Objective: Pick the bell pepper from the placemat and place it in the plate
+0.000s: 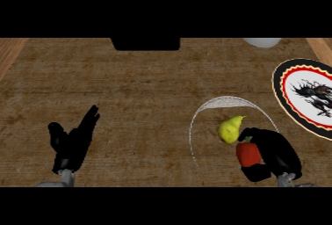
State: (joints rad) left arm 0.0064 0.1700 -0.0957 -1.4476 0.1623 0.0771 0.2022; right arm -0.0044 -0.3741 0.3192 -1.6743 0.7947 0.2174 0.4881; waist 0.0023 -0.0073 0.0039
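Note:
A red bell pepper [247, 153] sits low on the faint, almost see-through placemat [206, 110], whose pale rim arcs over the wooden counter. My right hand [279, 151] is curled round the pepper from the right, its fingers and thumb wrapping it. A yellow fruit, a pear [230, 128], lies just above the pepper, touching my fingers. The plate [285, 94], with a black rim, red-yellow ring and a dark dragon drawing on white, lies at the right edge, partly cut off. My left hand [71, 140] rests open at the lower left, fingers pointing up.
A black box-like object [145, 43] stands at the counter's far edge, centre. A white rounded object [262, 42] shows at the top right. Lighter wooden strips run along both upper corners.

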